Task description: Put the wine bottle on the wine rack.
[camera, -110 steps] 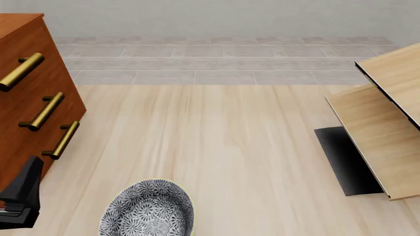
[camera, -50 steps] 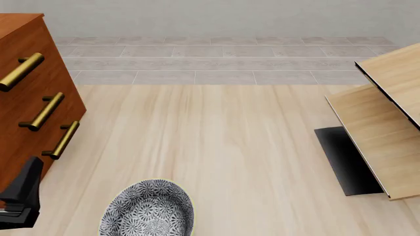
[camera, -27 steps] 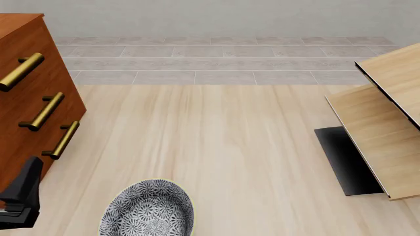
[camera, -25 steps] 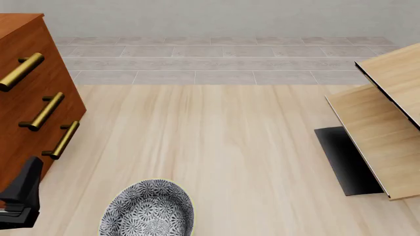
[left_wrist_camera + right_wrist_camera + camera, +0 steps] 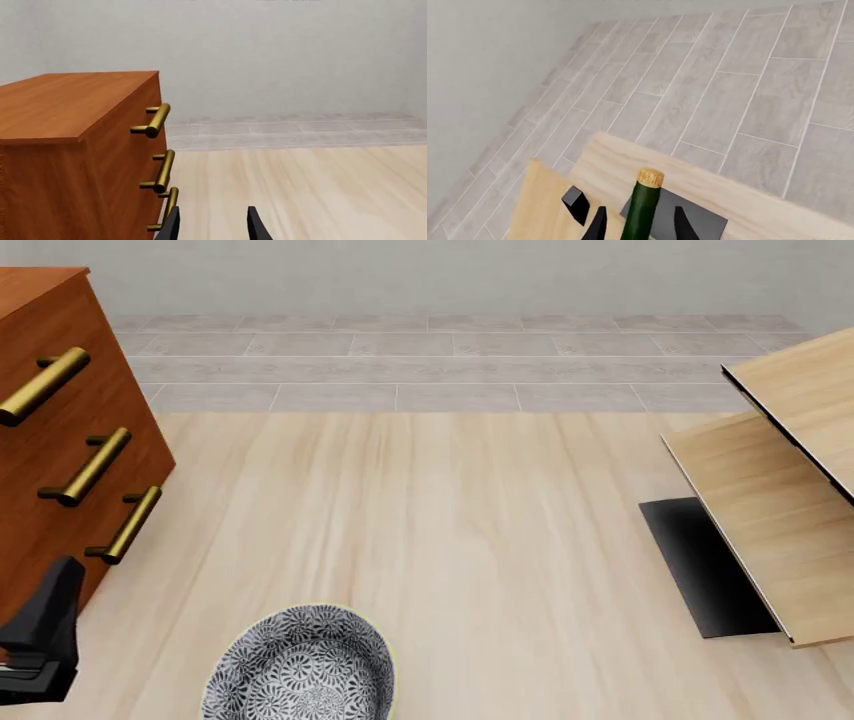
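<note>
The right hand [image 5: 635,227] is clamped on the wine bottle [image 5: 640,210] above the wine rack [image 5: 774,510] (frame's right edge); the left hand [image 5: 211,225] fingers stand apart beside the cabinet [image 5: 54,440]; the wooden surface [image 5: 441,540] lies bare mid-frame.

Simulated home: drawer cabinet [image 5: 60,440], wine rack [image 5: 774,490].

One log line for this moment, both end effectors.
left end effector: open, beside cabinet | right end effector: shut on wine bottle, above wine rack | bottle unplaced

Bright, even, diffuse light with no clear source, no glare, only faint soft shading, crisp clean renders in all three views, no blur or edge distortion.
</note>
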Robot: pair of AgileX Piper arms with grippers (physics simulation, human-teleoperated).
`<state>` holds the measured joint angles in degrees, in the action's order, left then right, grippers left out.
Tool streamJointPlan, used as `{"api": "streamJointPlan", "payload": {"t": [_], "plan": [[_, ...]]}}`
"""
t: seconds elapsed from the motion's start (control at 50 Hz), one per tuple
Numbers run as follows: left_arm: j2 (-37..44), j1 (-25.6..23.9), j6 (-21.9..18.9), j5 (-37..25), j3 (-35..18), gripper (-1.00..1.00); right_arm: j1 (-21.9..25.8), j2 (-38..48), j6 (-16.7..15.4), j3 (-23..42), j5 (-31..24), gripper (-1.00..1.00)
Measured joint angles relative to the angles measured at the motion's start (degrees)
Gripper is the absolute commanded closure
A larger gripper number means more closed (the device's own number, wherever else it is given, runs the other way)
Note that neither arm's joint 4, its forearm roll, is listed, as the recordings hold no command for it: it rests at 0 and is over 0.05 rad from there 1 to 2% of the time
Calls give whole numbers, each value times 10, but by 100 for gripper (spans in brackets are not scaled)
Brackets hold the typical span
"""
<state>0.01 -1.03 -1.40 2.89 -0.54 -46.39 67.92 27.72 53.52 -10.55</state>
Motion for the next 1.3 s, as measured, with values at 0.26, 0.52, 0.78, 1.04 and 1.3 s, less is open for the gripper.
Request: {"api": "streamJointPlan", "payload": {"t": [0.26,0.52,0.78,1.04,1.3], "plan": [[0,0,1,0,-2,-100,4,-15,11,16,-22,-100],[0,1,3,0,-6,-100,13,-39,19,35,-47,-100],[0,2,5,-2,-11,-100,26,-74,19,56,-74,-100],[0,3,6,-4,-16,-100,52,-115,2,70,-94,-100],[0,3,7,-5,-19,-100,86,-157,-17,80,-114,-100]]}}
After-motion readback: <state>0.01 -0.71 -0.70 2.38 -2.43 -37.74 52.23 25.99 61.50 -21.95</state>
